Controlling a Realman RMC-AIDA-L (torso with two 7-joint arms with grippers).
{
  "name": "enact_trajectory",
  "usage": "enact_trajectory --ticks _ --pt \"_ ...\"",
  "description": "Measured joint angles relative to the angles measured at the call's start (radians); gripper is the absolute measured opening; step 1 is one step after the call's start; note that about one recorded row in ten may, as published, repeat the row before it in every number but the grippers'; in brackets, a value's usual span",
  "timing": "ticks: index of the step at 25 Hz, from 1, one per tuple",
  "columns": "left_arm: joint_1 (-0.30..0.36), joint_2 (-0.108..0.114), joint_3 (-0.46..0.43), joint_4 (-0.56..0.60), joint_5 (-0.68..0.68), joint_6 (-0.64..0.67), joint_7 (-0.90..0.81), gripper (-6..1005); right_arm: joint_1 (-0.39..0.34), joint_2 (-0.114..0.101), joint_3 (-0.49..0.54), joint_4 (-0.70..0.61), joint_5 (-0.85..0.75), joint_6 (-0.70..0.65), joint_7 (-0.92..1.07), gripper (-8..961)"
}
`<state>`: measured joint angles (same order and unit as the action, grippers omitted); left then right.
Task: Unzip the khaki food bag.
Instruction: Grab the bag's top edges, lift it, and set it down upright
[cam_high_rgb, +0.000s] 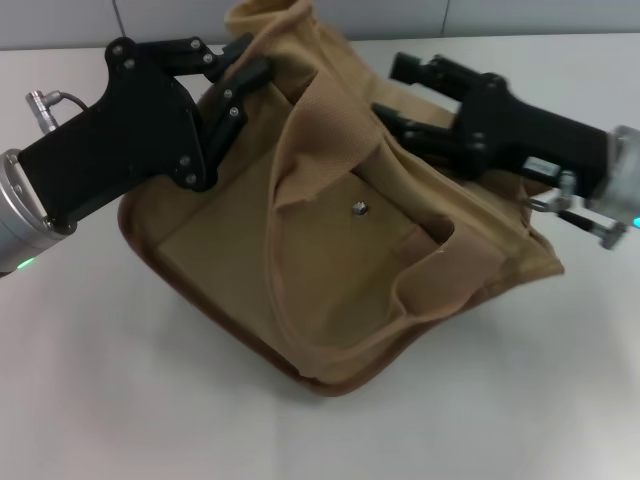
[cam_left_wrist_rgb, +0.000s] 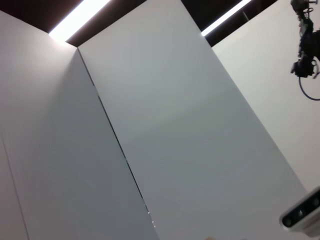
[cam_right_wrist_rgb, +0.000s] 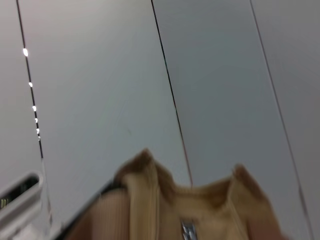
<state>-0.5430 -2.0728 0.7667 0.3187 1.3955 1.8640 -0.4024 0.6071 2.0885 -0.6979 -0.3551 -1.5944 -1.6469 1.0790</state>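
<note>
Tan canvas fills the head view: the khaki food bag (cam_high_rgb: 340, 250) lies tipped on the white table (cam_high_rgb: 100, 400), snap (cam_high_rgb: 359, 209) facing up. At the bag's upper left edge, the left gripper (cam_high_rgb: 245, 85) pinches the fabric. Touching the bag's right side, the right gripper (cam_high_rgb: 400, 95) spreads its jaws.

Left wrist view shows mostly wall panels (cam_left_wrist_rgb: 165, 125).

Right wrist view shows the bag's top edge (cam_right_wrist_rgb: 175, 200) with a silver snap (cam_right_wrist_rgb: 188, 231). No writing is readable.

A lab-like room (plain white table (cam_high_rgb: 120, 400), grey wall panels (cam_left_wrist_rgb: 165, 125))
</note>
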Motion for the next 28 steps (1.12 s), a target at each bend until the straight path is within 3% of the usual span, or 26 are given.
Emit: enact_trajectory --ticks 3,7,16,22,23,26,28 --pt "0.000 0.003 0.019 0.020 0.002 0.003 0.005 102 -0.041 -0.001 -0.002 -0.021 0.122 -0.043 -0.006 839" --pt "0.003 0.003 0.049 0.061 0.002 0.005 0.002 103 -0.041 -0.001 -0.004 -0.035 0.150 -0.047 -0.004 839" --pt "-0.004 0.005 0.117 0.123 0.004 0.001 -0.016 105 0.056 -0.001 -0.019 -0.054 0.155 0.010 0.009 839" --pt "-0.005 0.005 0.118 0.123 0.005 -0.001 -0.017 107 0.065 -0.002 -0.212 -0.194 0.152 0.119 0.138 839" --pt "-0.005 0.005 0.119 0.123 0.005 -0.001 -0.017 107 0.043 -0.002 -0.291 -0.260 0.152 0.147 0.193 839" --pt "-0.003 0.004 0.119 0.123 0.006 -0.002 -0.017 108 0.005 -0.003 -0.358 -0.335 0.151 0.175 0.244 839" --pt "-0.002 0.004 0.119 0.123 0.006 -0.003 -0.018 108 -0.067 -0.003 -0.423 -0.464 0.124 0.218 0.315 839"
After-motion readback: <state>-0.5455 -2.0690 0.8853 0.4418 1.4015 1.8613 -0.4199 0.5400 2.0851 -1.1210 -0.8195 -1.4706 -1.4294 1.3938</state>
